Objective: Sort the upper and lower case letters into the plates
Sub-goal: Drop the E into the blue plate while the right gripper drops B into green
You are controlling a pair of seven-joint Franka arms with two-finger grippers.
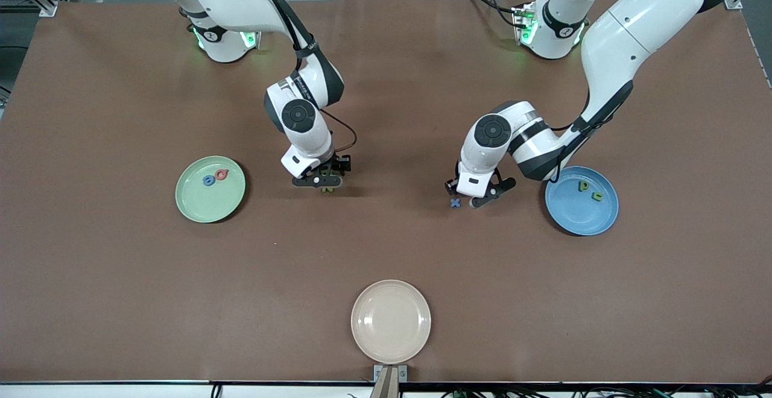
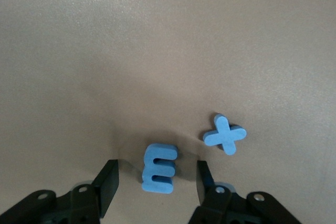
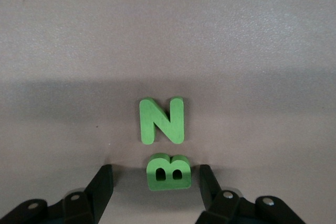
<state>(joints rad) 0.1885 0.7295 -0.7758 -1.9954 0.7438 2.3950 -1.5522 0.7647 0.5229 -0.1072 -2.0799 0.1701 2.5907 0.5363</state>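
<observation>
Front view: brown table [image 1: 120, 277], three plates. Mint green plate [image 1: 210, 189] toward the right arm's end, holding a blue letter [image 1: 208, 180] and a pink letter [image 1: 222, 174] touching side by side. Blue plate [image 1: 581, 200] toward the left arm's end, two green letters [image 1: 590, 190] in it, apart. Cream plate [image 1: 391, 321] nearest the camera, mid-table. Right gripper [image 1: 326, 184] low at the table, green piece [image 1: 327, 190] under it. Left gripper [image 1: 469, 199] low beside the blue plate, blue x [image 1: 455, 202] just beside it.
</observation>
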